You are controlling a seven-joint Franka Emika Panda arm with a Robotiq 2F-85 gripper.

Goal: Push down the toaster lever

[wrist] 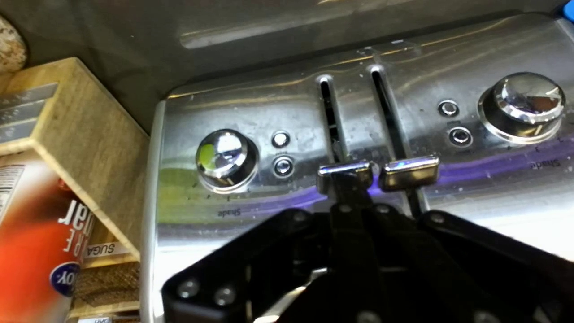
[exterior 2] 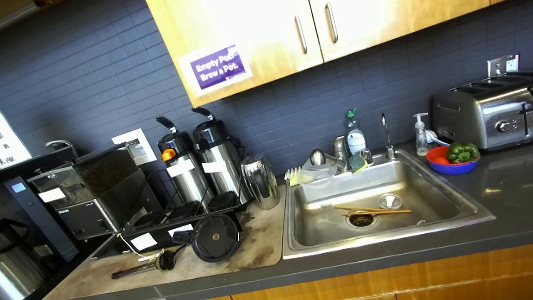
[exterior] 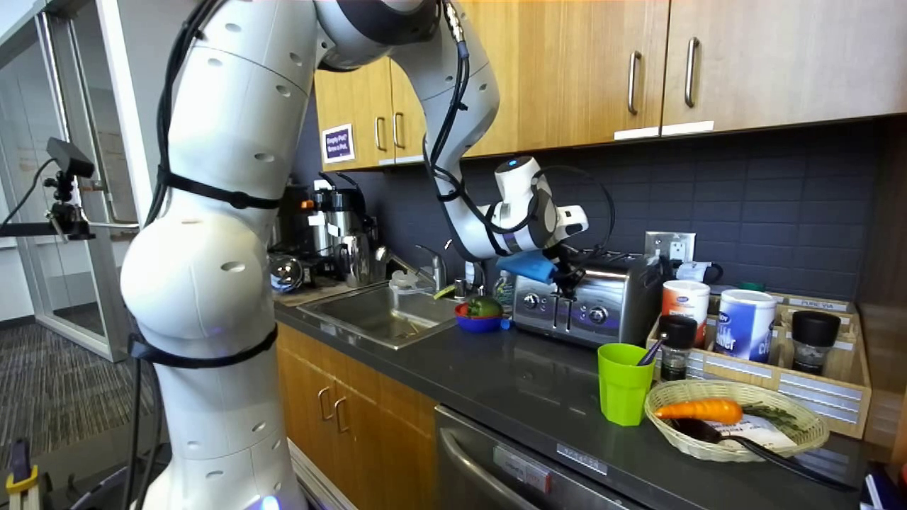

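Claw (wrist: 353, 188) seen closed, tips together; one lever (wrist: 344, 168) of toaster (wrist: 291, 112) overlapped in wrist view; contact cannot be told.

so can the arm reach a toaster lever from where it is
Probably yes: in the wrist view the gripper overlaps one lever on the toaster, and the slot beneath that lever looks unobstructed; whether they touch, I can't tell.
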